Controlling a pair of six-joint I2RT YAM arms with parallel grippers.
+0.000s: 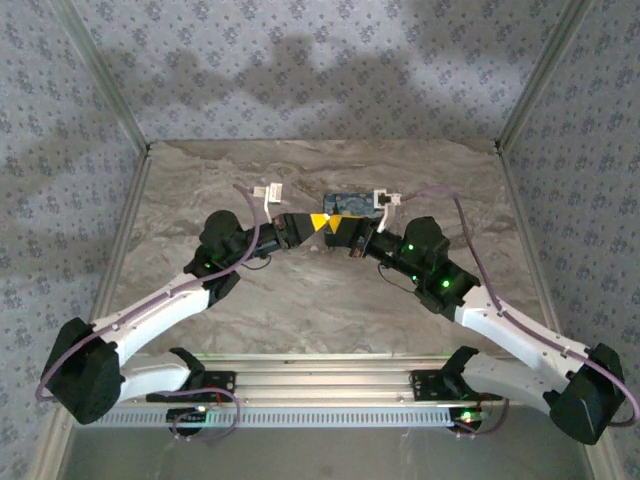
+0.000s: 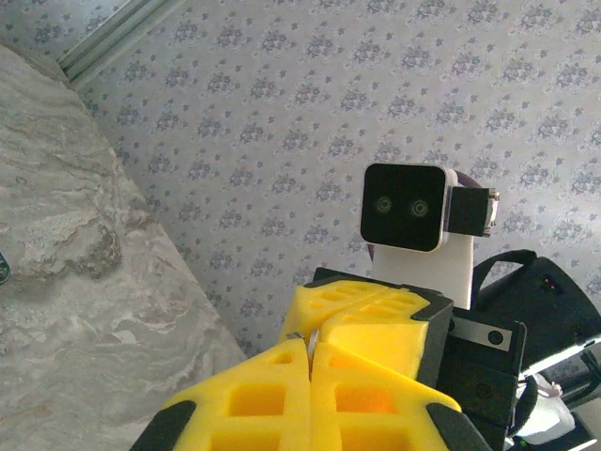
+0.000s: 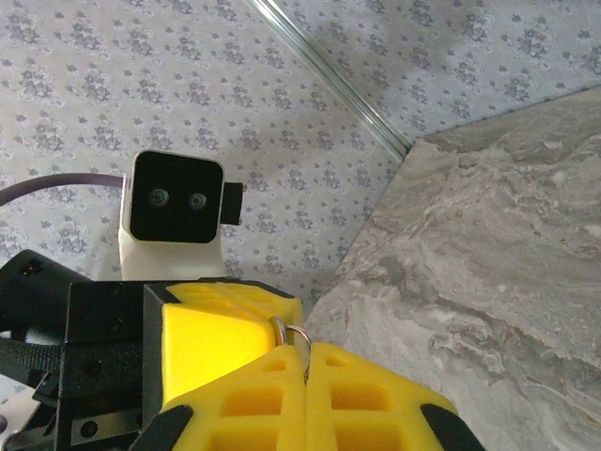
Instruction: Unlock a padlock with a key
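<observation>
The marbled grey desk (image 1: 300,300) is boxed in by patterned wallpaper walls (image 1: 300,70) and metal corner posts (image 1: 113,90). Near the middle of the desk lies a dark blue box, just behind the left gripper (image 1: 319,221) and right gripper (image 1: 336,222), which meet tip to tip. The left fingers (image 2: 263,395) are pressed together; the right fingers (image 3: 357,395) pinch a thin metal ring (image 3: 282,324).

- Marbled grey-beige stone-look tabletop (image 1: 320,310), bounded by patterned grey walls at the left, right and far sides
- Dark blue box with lighter print (image 1: 350,203), lying on the tabletop near its middle
- Silver slotted metal rail (image 1: 320,385), running across the near edge
</observation>
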